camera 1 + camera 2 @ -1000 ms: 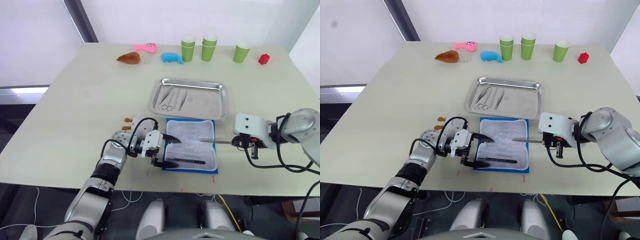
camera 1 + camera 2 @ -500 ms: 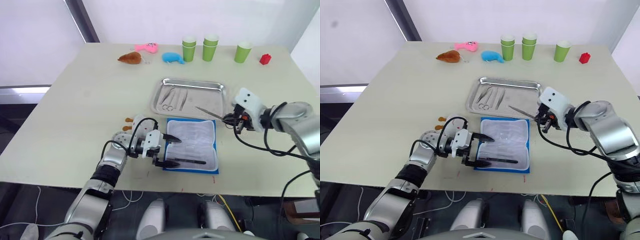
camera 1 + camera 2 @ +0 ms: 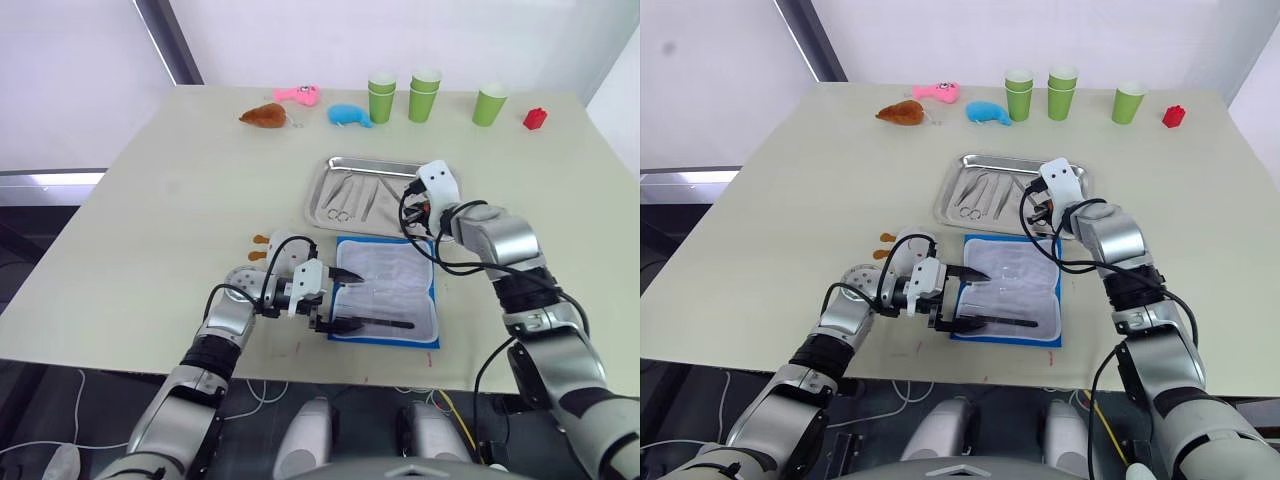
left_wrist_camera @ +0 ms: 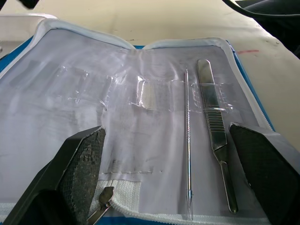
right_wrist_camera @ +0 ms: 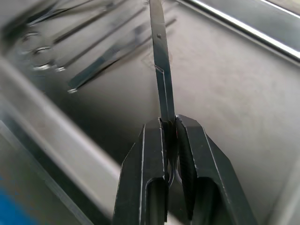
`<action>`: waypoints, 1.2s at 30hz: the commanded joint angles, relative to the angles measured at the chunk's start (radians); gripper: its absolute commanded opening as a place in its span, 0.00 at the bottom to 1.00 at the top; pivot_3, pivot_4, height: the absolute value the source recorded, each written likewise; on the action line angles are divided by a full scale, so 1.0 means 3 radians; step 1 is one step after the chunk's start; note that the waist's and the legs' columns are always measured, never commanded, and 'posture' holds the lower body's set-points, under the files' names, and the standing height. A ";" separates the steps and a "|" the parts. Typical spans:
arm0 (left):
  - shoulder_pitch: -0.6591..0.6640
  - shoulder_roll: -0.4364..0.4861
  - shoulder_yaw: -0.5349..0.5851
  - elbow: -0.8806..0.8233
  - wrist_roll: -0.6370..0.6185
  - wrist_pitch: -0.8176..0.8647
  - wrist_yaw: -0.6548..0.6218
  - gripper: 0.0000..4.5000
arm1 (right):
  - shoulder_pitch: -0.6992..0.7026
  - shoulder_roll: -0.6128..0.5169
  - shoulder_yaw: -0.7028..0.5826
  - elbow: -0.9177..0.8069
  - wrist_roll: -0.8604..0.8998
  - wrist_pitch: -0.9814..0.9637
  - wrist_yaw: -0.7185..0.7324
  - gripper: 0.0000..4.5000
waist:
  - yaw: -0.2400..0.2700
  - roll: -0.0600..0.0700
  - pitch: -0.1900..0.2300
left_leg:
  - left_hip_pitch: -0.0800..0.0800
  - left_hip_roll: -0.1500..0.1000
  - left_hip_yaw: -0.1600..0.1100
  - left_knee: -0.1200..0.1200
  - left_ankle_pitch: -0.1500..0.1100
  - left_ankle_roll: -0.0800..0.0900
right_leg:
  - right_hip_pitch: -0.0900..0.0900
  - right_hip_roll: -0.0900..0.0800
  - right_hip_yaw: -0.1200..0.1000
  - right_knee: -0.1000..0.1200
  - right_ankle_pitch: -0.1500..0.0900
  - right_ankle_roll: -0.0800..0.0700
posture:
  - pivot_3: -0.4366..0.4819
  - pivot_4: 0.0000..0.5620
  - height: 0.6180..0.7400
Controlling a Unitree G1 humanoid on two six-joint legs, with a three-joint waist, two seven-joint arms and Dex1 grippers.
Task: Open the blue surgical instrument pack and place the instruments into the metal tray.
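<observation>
The blue surgical instrument pack (image 3: 385, 291) lies open on the table, pale lining up, just in front of the metal tray (image 3: 372, 163). Two slim steel instruments (image 4: 213, 123) remain under its clear straps. My left gripper (image 3: 335, 299) stands open at the pack's left edge, one finger (image 4: 83, 160) on each side of the lining. My right gripper (image 3: 411, 204) hangs low over the tray's right half, shut on a slim steel instrument (image 5: 161, 70) that points at the tray floor (image 5: 225, 84). Several instruments (image 3: 346, 197) lie in the tray's left half.
Along the table's far edge stand green paper cups (image 3: 424, 92), a red block (image 3: 535, 118), a blue whale toy (image 3: 348, 115), a pink toy (image 3: 299, 95) and a brown toy (image 3: 265, 115). A small orange piece (image 3: 259, 240) lies by my left wrist.
My right gripper has carried the steel instrument from beside the pack's right edge up and left to over the tray. The left gripper has stayed at the pack.
</observation>
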 commanded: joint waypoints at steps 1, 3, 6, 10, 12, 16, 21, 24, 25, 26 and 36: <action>0.0165 -0.0005 -0.0242 0.0216 0.0313 0.0078 0.0090 1.00 | -0.0193 0.0056 -0.0135 0.0124 -0.0013 -0.0133 -0.0102 0.00 | -0.0001 0.0000 0.0000 | 0.0000 0.0000 0.0000 0.0000 0.0000 0.0000 | 0.0000 0.0000 0.0000 0.0000 0.0000 0.0000 | 0.48 0.27 1.00; 0.0164 -0.0002 -0.0238 0.0225 0.0313 0.0074 0.0093 1.00 | -0.0255 0.0103 -0.0176 0.0247 -0.0013 -0.0176 -0.0172 0.00 | -0.0006 0.0001 0.0000 | 0.0001 0.0000 0.0001 0.0000 0.0000 0.0000 | 0.0000 0.0000 0.0001 0.0000 0.0000 0.0000 | 0.48 0.27 1.00; 0.0169 -0.0004 -0.0240 0.0222 0.0313 0.0075 0.0101 1.00 | -0.0384 0.0137 -0.0153 0.0447 -0.0101 0.0010 -0.0323 0.00 | -0.0007 0.0001 0.0000 | 0.0001 0.0000 0.0002 0.0000 0.0001 0.0001 | 0.0000 0.0000 0.0002 0.0003 0.0000 0.0000 | 0.48 0.27 1.00; 0.0167 -0.0018 -0.0239 0.0226 0.0309 0.0082 0.0113 1.00 | -0.0462 0.0221 -0.0238 0.0548 -0.0064 0.0121 -0.0401 0.00 | -0.0008 0.0002 -0.0001 | 0.0002 0.0000 0.0002 0.0000 0.0001 0.0001 | 0.0000 0.0000 0.0003 0.0003 0.0000 0.0000 | 0.48 0.27 1.00; 0.0167 -0.0030 -0.0233 0.0226 0.0300 0.0089 0.0121 1.00 | -0.0489 0.0265 -0.0300 0.0581 -0.0034 0.0175 -0.0434 0.00 | -0.0008 0.0002 -0.0001 | 0.0002 0.0000 0.0002 0.0000 0.0001 0.0002 | 0.0000 0.0000 0.0003 0.0003 0.0000 0.0000 | 0.48 0.27 1.00; 0.0169 -0.0055 -0.0223 0.0213 0.0278 0.0106 0.0137 1.00 | -0.0572 0.0412 -0.0609 0.0689 0.0112 0.0350 -0.0623 0.00 | -0.0009 0.0002 -0.0001 | 0.0002 -0.0001 0.0003 0.0000 0.0002 0.0003 | 0.0000 0.0000 0.0005 0.0003 0.0000 0.0000 | 0.48 0.27 1.00; 0.0166 -0.0069 -0.0213 0.0197 0.0265 0.0126 0.0151 1.00 | -0.0625 0.0495 -0.0732 0.0758 0.0167 0.0453 -0.0718 0.00 | -0.0006 0.0003 -0.0001 | 0.0002 -0.0002 0.0003 0.0000 0.0002 0.0004 | 0.0000 0.0000 0.0008 0.0003 0.0000 0.0000 | 0.48 0.27 1.00; 0.0173 -0.0064 -0.0209 0.0180 0.0261 0.0135 0.0152 1.00 | -0.0623 0.0515 -0.0703 0.0766 0.0187 0.0527 -0.0685 0.00 | -0.0009 0.0003 -0.0002 | 0.0002 -0.0003 0.0003 0.0000 0.0003 0.0004 | 0.0001 0.0000 0.0010 0.0004 0.0000 0.0000 | 0.48 0.27 1.00; 0.0172 -0.0063 -0.0208 0.0179 0.0261 0.0137 0.0155 1.00 | -0.0621 0.0511 -0.0678 0.0763 0.0188 0.0534 -0.0651 0.00 | -0.0009 0.0003 -0.0002 | 0.0003 -0.0003 0.0003 0.0000 0.0003 0.0005 | 0.0001 0.0000 0.0010 0.0004 0.0000 0.0000 | 0.48 0.27 1.00; 0.0169 -0.0063 -0.0205 0.0179 0.0259 0.0142 0.0160 1.00 | -0.0620 0.0507 -0.0666 0.0763 0.0206 0.0537 -0.0599 0.09 | -0.0010 0.0003 -0.0002 | 0.0003 -0.0003 0.0003 0.0000 0.0003 0.0005 | 0.0001 0.0000 0.0010 0.0004 0.0000 0.0000 | 0.48 0.27 1.00; 0.0159 -0.0053 -0.0197 0.0225 0.0266 0.0119 0.0171 1.00 | -0.0512 0.0357 -0.0592 0.0237 0.0246 0.0338 -0.0353 0.75 | -0.0011 0.0009 0.0000 | 0.0002 -0.0006 0.0003 0.0000 0.0005 0.0008 | 0.0000 0.0002 0.0017 0.0004 0.0000 0.0001 | 0.48 0.27 1.00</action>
